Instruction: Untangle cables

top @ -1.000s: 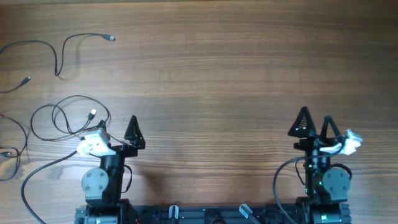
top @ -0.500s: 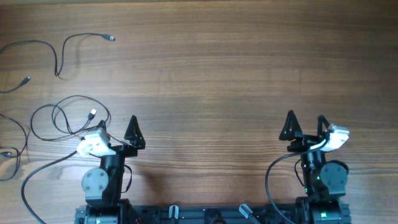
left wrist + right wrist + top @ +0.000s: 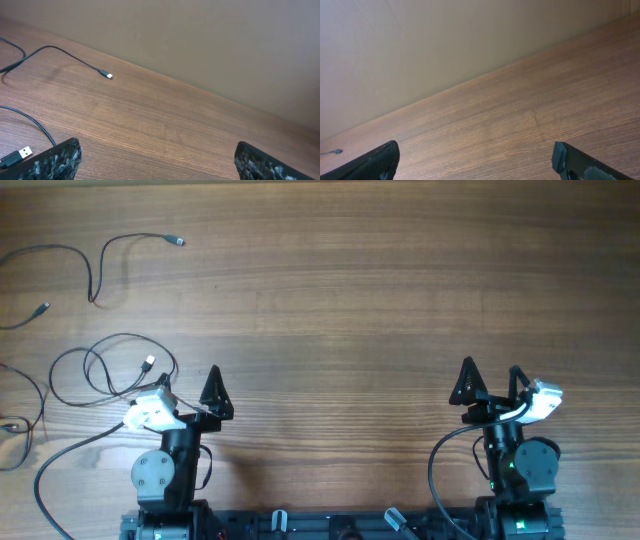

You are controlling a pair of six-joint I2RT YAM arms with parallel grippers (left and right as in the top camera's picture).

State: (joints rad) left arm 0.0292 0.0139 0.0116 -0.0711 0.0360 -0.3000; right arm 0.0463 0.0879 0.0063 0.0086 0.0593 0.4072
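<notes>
Although the task concerns a tangle, the cables (image 3: 52, 247) lie here as separate thin black strands spread over the left part of the wooden table (image 3: 350, 290), well apart from the right arm. One strand runs through the far left corner and ends in a small silver plug (image 3: 179, 242). A looped strand (image 3: 128, 335) curls just beside the left gripper (image 3: 188, 392), and its flat silver plug (image 3: 21, 152) shows at the lower left of the left wrist view. Further strands trail off the left edge. The left gripper has its jaws wide apart and grips nothing, and the right gripper (image 3: 492, 383) likewise stands spread and empty over bare wood. Both hover well above the table near the front edge, pointing away from the robot, a posture that reads as a ready pose rather than a reach. The looped strand crosses itself, so it is probably the piece left to straighten, and the left arm is placed nearest to it. No brand, label or writing can be read in any view; the plugs are too small to show markings.
</notes>
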